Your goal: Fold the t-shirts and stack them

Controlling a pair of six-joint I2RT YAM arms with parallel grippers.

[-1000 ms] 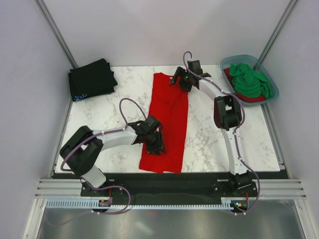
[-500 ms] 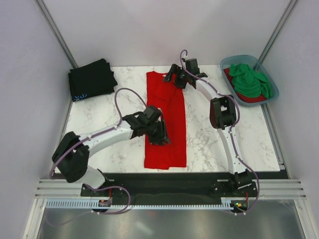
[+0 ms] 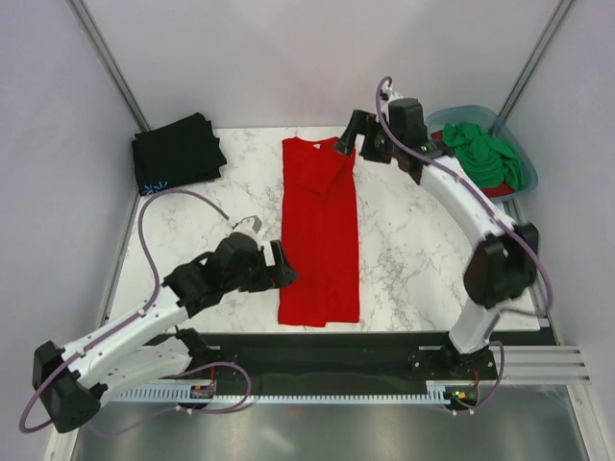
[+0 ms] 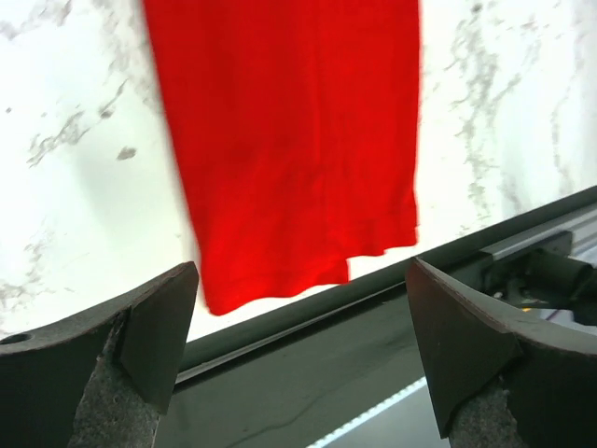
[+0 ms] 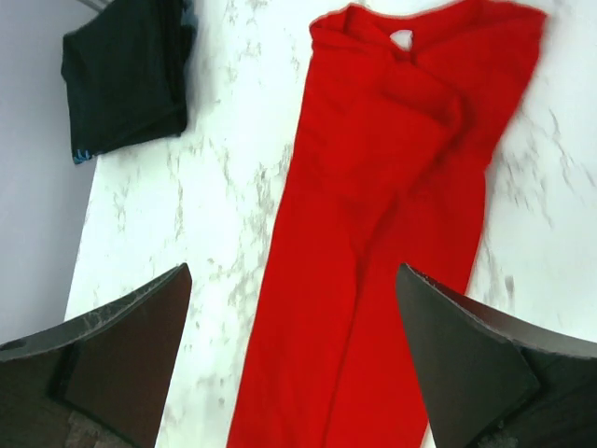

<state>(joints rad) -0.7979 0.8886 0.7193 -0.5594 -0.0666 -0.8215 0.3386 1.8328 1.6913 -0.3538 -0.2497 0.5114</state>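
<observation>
White marbled counter (image 3: 413, 259) inside a pale-walled enclosure. Red t-shirt (image 3: 320, 230) lies flat at centre, folded lengthwise into a narrow strip: collar at the far end, hem near the front edge, some creased folds just below the collar. Black t-shirt (image 3: 177, 152) sits folded in the far left corner, with a small light-blue mark (image 3: 159, 185) at its near edge, well apart from the red strip. Blue-grey tub (image 3: 452, 116) in the far right corner holds a crumpled green t-shirt (image 3: 485, 154) on top of a second red t-shirt (image 3: 495, 190). Left tool (image 3: 277, 267) is just beside the strip's near left edge, jaws spread wide, no cloth between them. Right tool (image 3: 357, 144) is at the strip's far right corner by the collar, jaws likewise spread, gripping nothing.
</observation>
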